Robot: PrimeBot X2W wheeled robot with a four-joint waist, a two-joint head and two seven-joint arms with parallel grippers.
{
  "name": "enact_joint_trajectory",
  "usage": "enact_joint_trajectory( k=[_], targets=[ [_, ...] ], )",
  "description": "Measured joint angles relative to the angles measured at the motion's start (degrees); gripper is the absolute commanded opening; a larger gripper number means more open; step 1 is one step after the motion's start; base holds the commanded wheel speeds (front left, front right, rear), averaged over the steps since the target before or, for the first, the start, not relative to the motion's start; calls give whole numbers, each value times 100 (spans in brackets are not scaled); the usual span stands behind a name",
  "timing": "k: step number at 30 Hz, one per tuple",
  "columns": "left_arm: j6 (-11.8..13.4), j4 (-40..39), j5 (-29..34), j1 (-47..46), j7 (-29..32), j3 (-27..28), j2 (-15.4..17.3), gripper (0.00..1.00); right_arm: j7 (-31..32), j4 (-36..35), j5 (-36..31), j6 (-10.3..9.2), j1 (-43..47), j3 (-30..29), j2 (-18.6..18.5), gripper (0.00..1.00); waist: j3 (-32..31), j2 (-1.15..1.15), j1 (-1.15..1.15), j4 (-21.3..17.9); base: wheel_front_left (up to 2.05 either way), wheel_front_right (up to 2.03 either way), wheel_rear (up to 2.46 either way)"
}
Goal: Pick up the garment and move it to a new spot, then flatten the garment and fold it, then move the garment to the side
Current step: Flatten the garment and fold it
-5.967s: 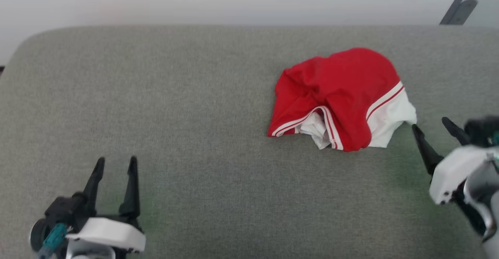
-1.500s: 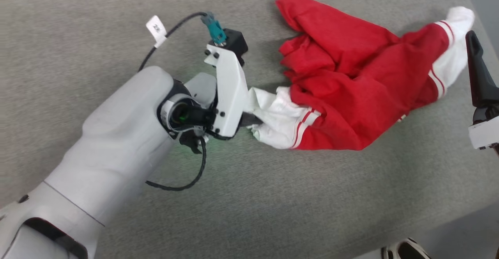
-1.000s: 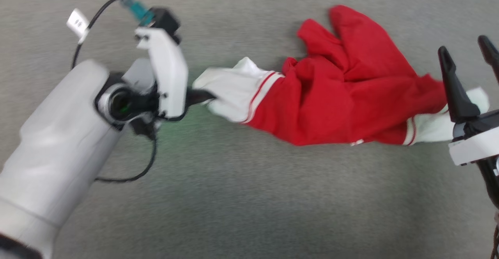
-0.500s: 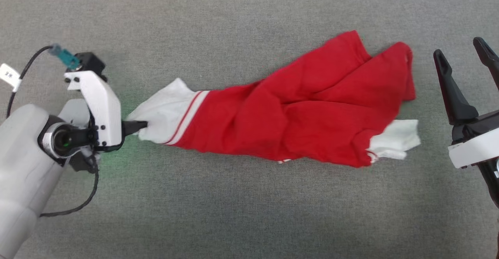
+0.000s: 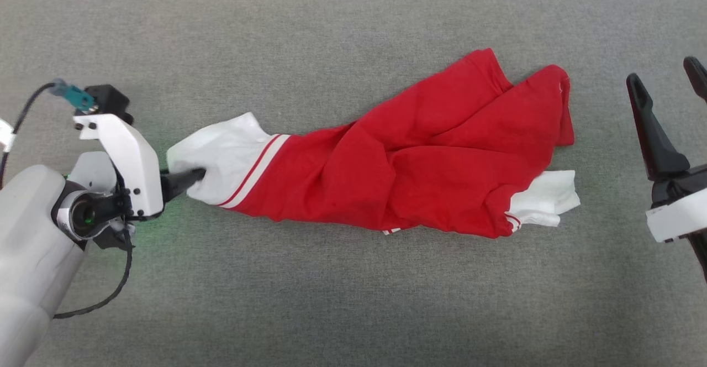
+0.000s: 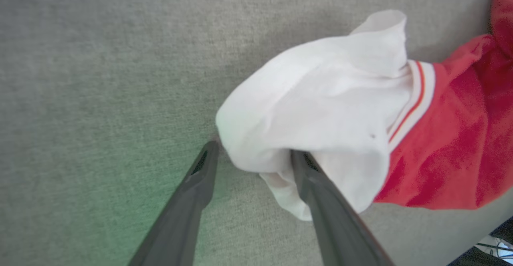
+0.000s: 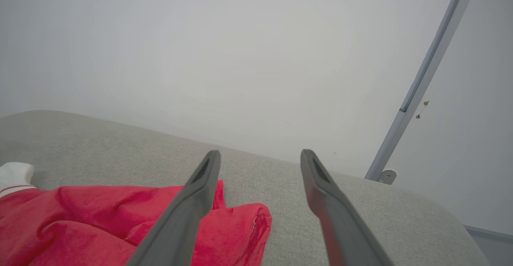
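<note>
The garment [image 5: 420,173] lies stretched out sideways across the grey upholstered surface [image 5: 331,35], red body crumpled in the middle, one white sleeve [image 5: 221,154] at its left end and the other [image 5: 547,204] at its lower right. My left gripper [image 5: 190,178] is at the left sleeve. In the left wrist view its jaws stand apart, open, with the white sleeve [image 6: 320,97] bulging loosely between the fingers [image 6: 200,178]. My right gripper [image 5: 663,74] hovers open just beyond the garment's right end, holding nothing. The right wrist view shows the red cloth [image 7: 80,218] beside the right gripper [image 7: 260,156].
The surface's rounded far edge [image 7: 280,160] meets a pale wall [image 7: 240,57]. A grey metal post [image 7: 421,81] stands at the back right. A black cable [image 5: 105,295] loops off my left wrist.
The left gripper pulled the sleeve leftward, drawing the garment out long, and its jaws are now opening to release the sleeve. The right gripper stayed open at the right.
</note>
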Motion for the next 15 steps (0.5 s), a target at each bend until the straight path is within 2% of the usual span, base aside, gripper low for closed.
enact_joint_trajectory(
  k=[5,9,12,15],
  targets=[
    [-105,-154,141,138,-788,133,59,100,96,-44,-1,0,99,-43,-41,100,-74,0,0,71,0,0,0],
    [-127,-486,517,293,-2015,307,108,100,264,-64,20,0,178,-62,-140,100,-137,0,0,161,0,0,0],
    [-59,-838,760,557,-3080,438,-75,100,461,-24,82,0,224,-22,-252,100,-180,0,0,263,0,0,0],
    [167,-1114,1020,946,-3947,444,-286,100,683,42,131,0,309,21,-381,100,-217,0,0,394,0,0,0]
  ],
)
